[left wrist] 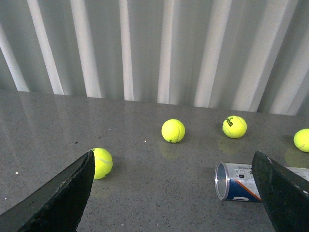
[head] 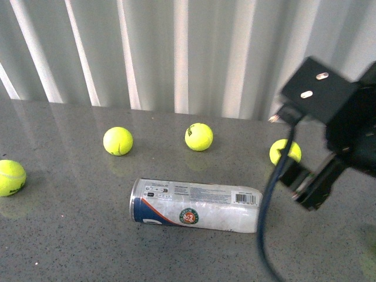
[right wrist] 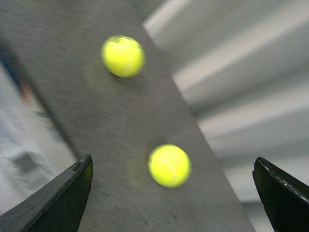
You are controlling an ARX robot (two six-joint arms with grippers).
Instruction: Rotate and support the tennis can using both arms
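The tennis can (head: 197,205) lies on its side on the grey table, metal rim to the left, with a white and navy label, an orange stripe and a round emblem. My right arm hangs above the table to the can's right, its open gripper (head: 311,179) just beyond the can's right end. The left wrist view shows the can's open rim end (left wrist: 236,181) beside one finger, with the left gripper (left wrist: 176,193) open and empty. The right wrist view is blurred; the right gripper (right wrist: 171,193) is open around nothing, and the can's label (right wrist: 24,159) shows at the frame's edge.
Several yellow tennis balls lie on the table: one at far left (head: 10,177), two behind the can (head: 118,141) (head: 198,136), one by the right arm (head: 284,152). A white ribbed wall (head: 176,53) closes the back. A blue cable (head: 267,205) hangs from the right arm.
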